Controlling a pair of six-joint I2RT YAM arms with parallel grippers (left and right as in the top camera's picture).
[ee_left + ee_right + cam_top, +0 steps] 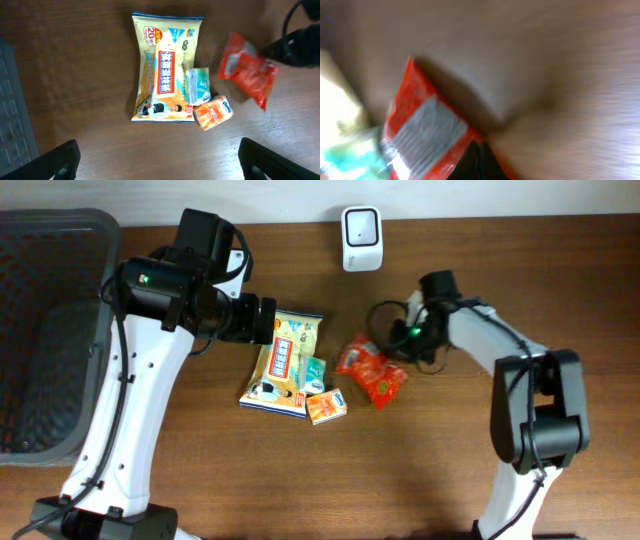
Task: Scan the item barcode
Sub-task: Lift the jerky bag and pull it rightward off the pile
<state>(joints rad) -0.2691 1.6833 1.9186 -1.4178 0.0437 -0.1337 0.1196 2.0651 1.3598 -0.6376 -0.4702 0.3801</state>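
A red snack packet [372, 370] lies tilted right of the table's middle, and my right gripper [402, 338] is shut on its upper right edge. The right wrist view is blurred; there the dark fingertips [480, 162] pinch the red packet [420, 130], which shows a silvery panel. A white barcode scanner [360, 225] stands at the back edge. My left gripper [268, 320] hovers open above a yellow wipes pack [285, 358]. In the left wrist view the gripper [160, 162] holds nothing, and the red packet [247, 75] sits at the right.
A small teal pack [316, 371] and a small orange pack [327, 407] lie against the yellow wipes pack [165, 70]. A dark mesh basket [50, 330] fills the left side. A black cable [385, 315] loops near the right gripper.
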